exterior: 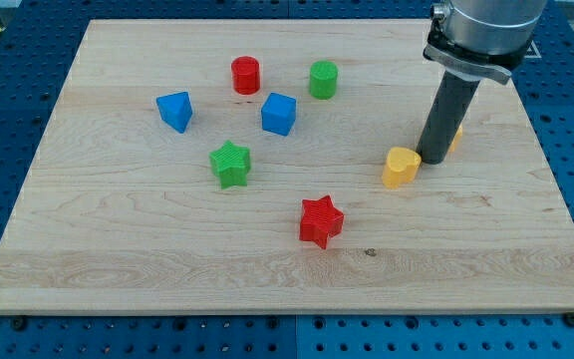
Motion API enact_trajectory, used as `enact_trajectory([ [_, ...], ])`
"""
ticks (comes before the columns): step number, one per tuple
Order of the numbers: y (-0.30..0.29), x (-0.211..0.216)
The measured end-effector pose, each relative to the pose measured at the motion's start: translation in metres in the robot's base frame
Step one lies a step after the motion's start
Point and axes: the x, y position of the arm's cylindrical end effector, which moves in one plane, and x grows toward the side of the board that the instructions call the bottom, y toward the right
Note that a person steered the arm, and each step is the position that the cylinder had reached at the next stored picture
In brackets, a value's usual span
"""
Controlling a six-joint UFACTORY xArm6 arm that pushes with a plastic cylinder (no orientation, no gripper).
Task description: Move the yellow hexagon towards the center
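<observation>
Two yellow blocks lie at the board's right. One yellow block [401, 167], with a notched, heart-like top, sits right of centre. The other yellow block [456, 137] is mostly hidden behind my rod; only a sliver shows at the rod's right edge, so its shape cannot be made out. My tip [432, 161] rests on the board between them, touching or almost touching the right side of the heart-like block.
A red star [321, 220] lies below centre and a green star [231, 164] left of centre. A blue cube [279, 114], a red cylinder [246, 75], a green cylinder [323, 79] and a blue wedge-like block [175, 111] stand in the upper middle. The wooden board [118, 259] is surrounded by blue pegboard.
</observation>
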Motion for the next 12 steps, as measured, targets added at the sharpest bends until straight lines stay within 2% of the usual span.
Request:
enact_trajectory([
  [2,0.063,0.023],
  [6,0.021,-0.035],
  [8,0.067,-0.042],
  [9,0.058,-0.069],
  [12,0.016,-0.073],
])
